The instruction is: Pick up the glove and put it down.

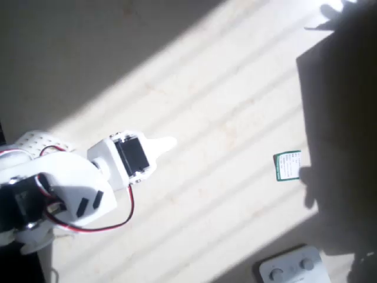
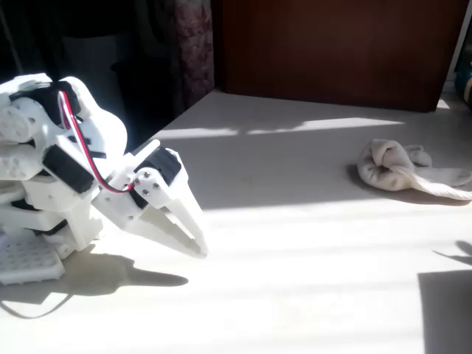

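The beige-cream glove [image 2: 398,169] lies crumpled on the table at the right of the fixed view, half in shade. My white gripper [image 2: 199,248] is folded down close to the arm's base at the left, far from the glove, with its tips just above the tabletop. The fingers lie together with nothing between them. From overhead, the gripper [image 1: 168,143] points right from the arm at the left edge.
A small green-and-white card [image 1: 287,165] lies right of centre on the overhead table. A white device with round buttons [image 1: 291,268] sits at the bottom edge. A dark shadow covers the right side. A brown panel [image 2: 332,51] stands behind the table.
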